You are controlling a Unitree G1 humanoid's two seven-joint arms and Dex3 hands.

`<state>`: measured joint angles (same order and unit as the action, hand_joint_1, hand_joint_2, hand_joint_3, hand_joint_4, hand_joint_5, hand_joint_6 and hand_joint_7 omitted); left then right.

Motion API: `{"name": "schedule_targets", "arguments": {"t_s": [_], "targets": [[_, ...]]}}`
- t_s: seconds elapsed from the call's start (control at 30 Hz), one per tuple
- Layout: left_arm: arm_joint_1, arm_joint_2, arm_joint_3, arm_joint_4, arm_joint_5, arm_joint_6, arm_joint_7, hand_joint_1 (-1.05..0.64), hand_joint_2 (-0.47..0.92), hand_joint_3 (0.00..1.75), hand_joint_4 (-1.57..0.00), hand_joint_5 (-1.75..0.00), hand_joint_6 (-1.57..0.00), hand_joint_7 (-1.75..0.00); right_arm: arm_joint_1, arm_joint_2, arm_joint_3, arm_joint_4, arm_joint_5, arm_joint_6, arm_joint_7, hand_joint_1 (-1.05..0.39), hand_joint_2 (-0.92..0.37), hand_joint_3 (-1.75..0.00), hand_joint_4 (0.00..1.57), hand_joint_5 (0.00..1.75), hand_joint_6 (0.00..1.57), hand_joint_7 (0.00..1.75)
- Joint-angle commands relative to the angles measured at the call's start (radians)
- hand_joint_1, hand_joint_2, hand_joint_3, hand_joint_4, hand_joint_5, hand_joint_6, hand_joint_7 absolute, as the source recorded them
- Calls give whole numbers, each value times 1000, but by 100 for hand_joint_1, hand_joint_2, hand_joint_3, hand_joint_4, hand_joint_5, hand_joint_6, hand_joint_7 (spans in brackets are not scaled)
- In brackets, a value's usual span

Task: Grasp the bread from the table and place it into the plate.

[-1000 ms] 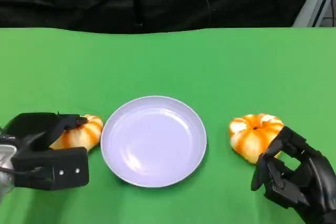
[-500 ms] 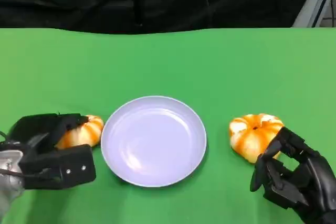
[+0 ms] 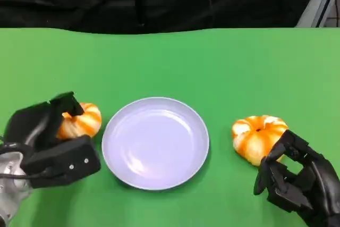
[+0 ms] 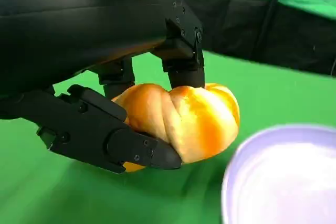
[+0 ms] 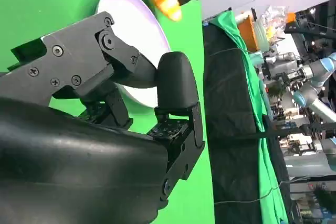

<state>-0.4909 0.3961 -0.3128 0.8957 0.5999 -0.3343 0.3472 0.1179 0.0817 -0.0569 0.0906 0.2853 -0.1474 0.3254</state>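
Left hand (image 3: 48,142) is clamped on a bun (image 3: 79,120), fingers (image 4: 181,51) pressing on its upper side and a thumb tucked under it, as the left wrist view shows plainly. The bun sits at 9 o'clock of the plate (image 3: 155,143), just beside the rim, and the wrist view has a dark shadow under it; whether it touches the desk (image 3: 170,62) I cannot tell. The plate is pale lilac, in the middle of the green desk, nothing lying in it.

Over at 3 o'clock of the plate, well apart from its rim, a second bun (image 3: 258,135) rests on the desk, orange with pale stripes. Right hand (image 3: 295,182) sits at 5 o'clock of that bun, just beside it, fingers curled inward with nothing in them; one fingertip is close against the bun's near edge, contact unclear. In the right wrist view the right hand's fingers (image 5: 176,85) are bent in front of the plate, with the first bun and the left hand beyond it
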Motion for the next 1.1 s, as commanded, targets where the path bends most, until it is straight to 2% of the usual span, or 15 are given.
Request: {"name": "schedule_targets", "arguments": {"t_s": [0.03, 0.1, 0.2, 0.27, 0.33, 0.47, 0.53, 0.7, 0.93, 1.1], "targets": [[15, 35, 36, -91, -27, 26, -22, 0, 92, 31, -64, -175, -50, -171, -6, -12, -8, 4, 9, -15, 4, -14, -62, -103, 84, 175, 65, 167], [21, 38, 44, -126, -31, 23, -28, -2, 92, 31, -66, -175, -54, -168, -8, -12, -9, 7, 13, -16, 8, -14, -63, -104, 84, 175, 65, 167], [40, 39, 52, -208, -35, 8, -46, -4, 91, 32, -68, -175, -66, -154, -7, -14, -8, 5, 7, -16, 9, -14, -62, -104, 84, 175, 65, 166], [59, 30, 53, -278, -35, 16, -60, -3, 83, 47, -70, -172, -74, -144, -6, -15, -9, 2, 8, -12, 9, -14, -61, -104, 84, 175, 64, 166], [79, 22, 46, -352, -18, 22, -64, 0, 78, 57, -67, -174, -71, -149, -5, -15, -9, 3, 6, -15, 9, -14, -61, -104, 83, 175, 64, 166], [104, 2, 25, -454, 11, 23, -75, 6, 71, 63, -68, -175, -65, -162, -5, -12, -9, 2, 6, -11, 5, -15, -61, -104, 84, 175, 64, 166], [106, -9, 16, -482, 12, 27, -102, 6, 70, 67, -68, -175, -66, -162, -6, -10, -7, -3, 6, -5, 2, -15, -61, -104, 84, 175, 65, 166], [95, -44, -20, -466, 19, -13, -112, 4, 72, 65, -68, -175, -69, -155, -11, -6, -5, 10, 4, -17, 3, -15, -62, -103, 84, 175, 64, 166], [92, -95, -62, -464, 30, 15, -172, -4, 77, 60, -65, -175, -71, -148, -18, -8, -3, 23, -4, -36, 7, -14, -63, -103, 84, 175, 64, 168], [70, -114, -78, -398, 28, -8, -180, -5, 80, 58, -65, -175, -67, -154, -17, -6, -2, 25, -4, -39, 3, -15, -63, -104, 84, 175, 63, 168]]}}
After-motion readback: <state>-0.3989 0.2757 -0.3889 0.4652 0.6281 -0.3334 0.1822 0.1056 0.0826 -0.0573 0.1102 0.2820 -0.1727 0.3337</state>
